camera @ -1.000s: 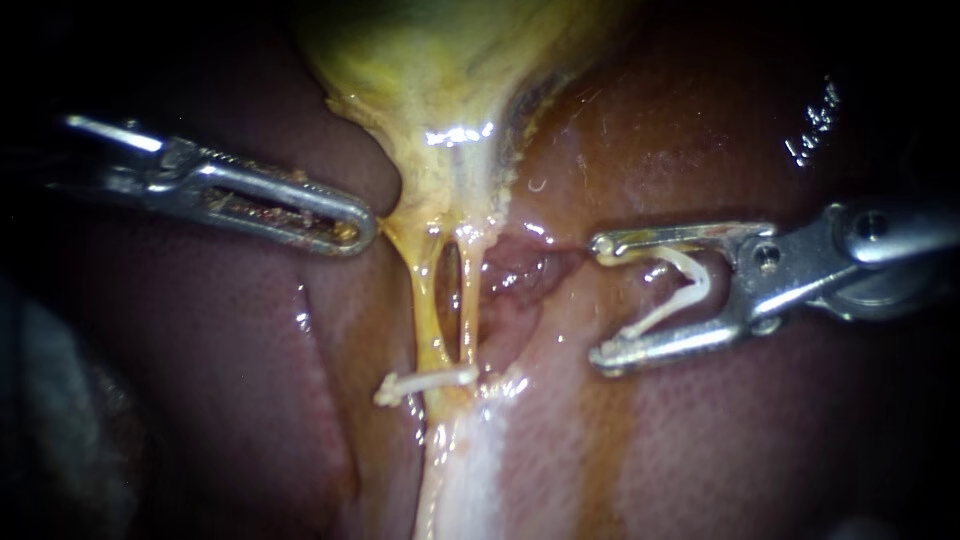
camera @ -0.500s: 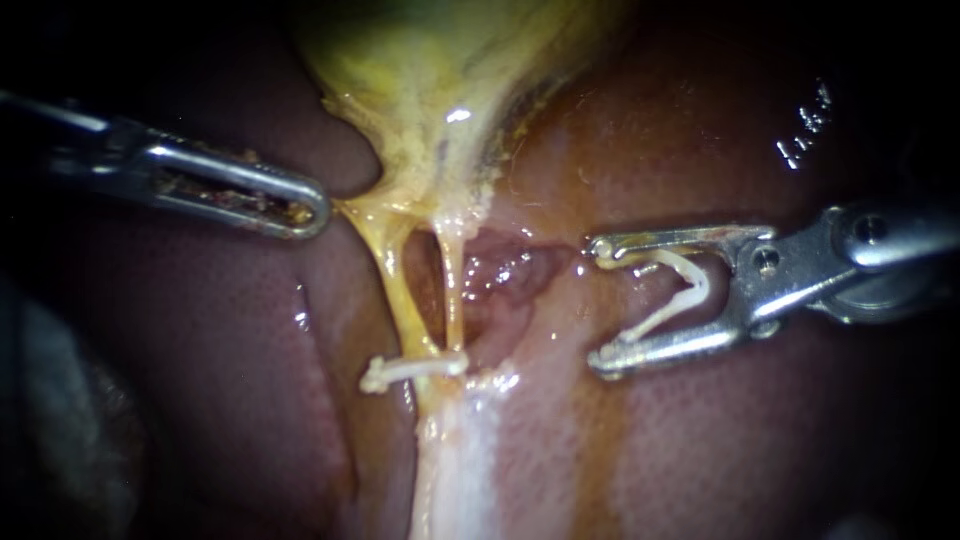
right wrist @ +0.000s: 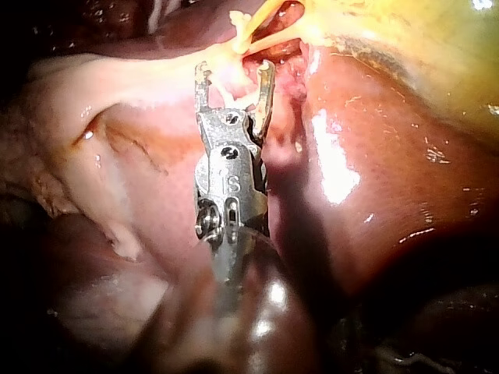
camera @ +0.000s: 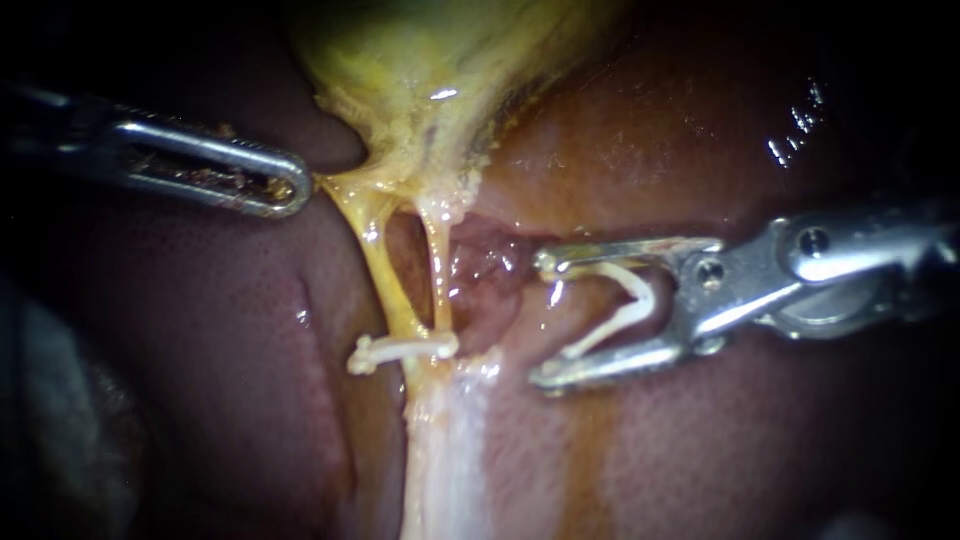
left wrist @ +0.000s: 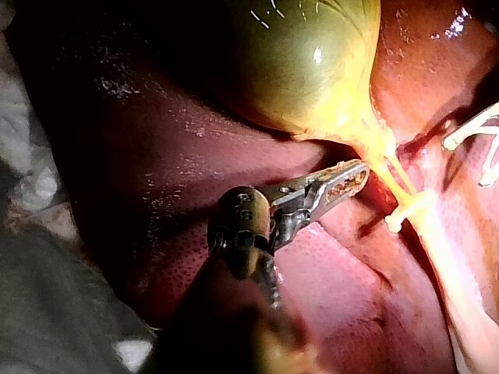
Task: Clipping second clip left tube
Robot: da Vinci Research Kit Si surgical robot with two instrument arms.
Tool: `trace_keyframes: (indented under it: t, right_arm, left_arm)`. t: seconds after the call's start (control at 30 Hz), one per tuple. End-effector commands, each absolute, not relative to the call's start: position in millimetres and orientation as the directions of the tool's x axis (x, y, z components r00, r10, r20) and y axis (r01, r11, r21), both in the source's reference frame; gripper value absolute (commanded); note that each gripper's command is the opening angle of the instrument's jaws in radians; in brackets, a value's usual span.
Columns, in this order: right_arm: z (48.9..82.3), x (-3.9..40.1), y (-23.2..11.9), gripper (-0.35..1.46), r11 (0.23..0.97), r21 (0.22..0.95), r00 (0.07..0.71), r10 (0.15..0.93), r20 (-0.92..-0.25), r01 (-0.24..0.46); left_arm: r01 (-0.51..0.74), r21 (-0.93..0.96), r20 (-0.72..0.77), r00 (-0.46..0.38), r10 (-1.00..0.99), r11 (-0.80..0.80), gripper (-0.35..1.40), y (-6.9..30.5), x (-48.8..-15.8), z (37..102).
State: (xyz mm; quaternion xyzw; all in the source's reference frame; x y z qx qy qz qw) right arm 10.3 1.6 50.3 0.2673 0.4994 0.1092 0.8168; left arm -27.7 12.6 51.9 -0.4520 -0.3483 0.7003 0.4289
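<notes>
Your left instrument (camera: 298, 190): slim silver steel, long slotted jaws with a rounded tip, brown residue in the slot. Dark, rounded wrist joint (left wrist: 242, 230) behind them. Your right instrument (camera: 543, 320): bright steel, two narrow straight jaws forking from a flat clevis (camera: 735, 285), round screw heads (camera: 710, 268), wider rounded housing behind.

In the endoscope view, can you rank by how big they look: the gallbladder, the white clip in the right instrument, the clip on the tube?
Gallbladder, largest by far.
Then the open clip in the right instrument.
The clip on the tube looks slightly smaller, but they are close; I would not rank them firmly.
</notes>
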Motion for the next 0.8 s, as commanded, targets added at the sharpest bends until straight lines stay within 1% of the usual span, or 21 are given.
trace_keyframes:
  t: [0.03, 0.17, 0.43, 0.5, 0.8]
  right_arm:
    - [50.4, 10.8, 1.7, 0.49, 0.828, 0.555, 0.479, 0.455, -0.751, 0.083]
    - [50.8, 12.6, 1.6, 0.49, 0.798, 0.601, 0.473, 0.508, -0.719, 0.056]
    - [51.7, 14.9, 1.4, 0.49, 0.755, 0.653, 0.448, 0.564, -0.694, 0.061]
    - [52.0, 15.3, 1.3, 0.48, 0.747, 0.662, 0.44, 0.575, -0.69, 0.064]
    - [54.4, 15.8, 0.1, 0.48, 0.714, 0.696, 0.455, 0.597, -0.66, 0.073]
  left_arm:
    - [-0.288, -0.875, -0.334, -0.223, 0.916, -0.39, -0.35, 12.5, -27.8, 52.0]
    - [-0.29, -0.874, -0.335, -0.222, 0.916, -0.39, -0.35, 12.4, -28.1, 52.0]
    - [-0.294, -0.873, -0.335, -0.219, 0.917, -0.389, -0.35, 12.3, -28.8, 51.9]
    - [-0.294, -0.873, -0.335, -0.219, 0.917, -0.389, -0.35, 12.2, -28.8, 51.9]
    - [-0.294, -0.873, -0.335, -0.219, 0.916, -0.389, -0.35, 12.2, -28.8, 51.9]
